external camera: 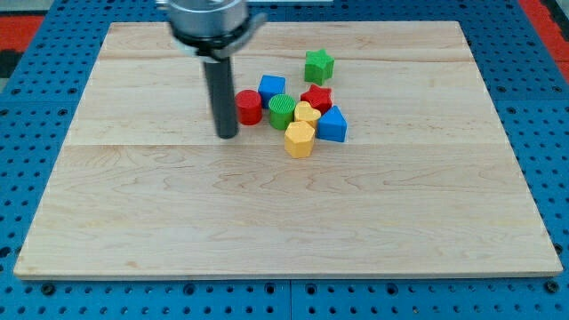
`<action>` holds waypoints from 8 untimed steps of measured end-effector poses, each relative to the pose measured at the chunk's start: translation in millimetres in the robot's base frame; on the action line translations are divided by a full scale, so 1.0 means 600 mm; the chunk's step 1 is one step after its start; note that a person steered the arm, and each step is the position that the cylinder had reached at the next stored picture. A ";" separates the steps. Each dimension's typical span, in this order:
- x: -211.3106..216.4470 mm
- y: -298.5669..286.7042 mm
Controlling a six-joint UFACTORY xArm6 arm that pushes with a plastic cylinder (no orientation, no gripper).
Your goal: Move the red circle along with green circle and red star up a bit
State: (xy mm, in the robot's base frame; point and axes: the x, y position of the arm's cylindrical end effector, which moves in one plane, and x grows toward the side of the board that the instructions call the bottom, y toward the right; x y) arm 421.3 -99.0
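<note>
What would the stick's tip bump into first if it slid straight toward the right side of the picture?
Most likely the red circle, right beside my tip on the view's right. It sits slightly higher up in the view, so my tip might only clip its lower edge.

No text, label, brand, number or sign could be read anywhere in the view.
</note>
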 end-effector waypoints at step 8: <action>-0.014 0.082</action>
State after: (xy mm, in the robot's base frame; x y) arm 413.1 -49.6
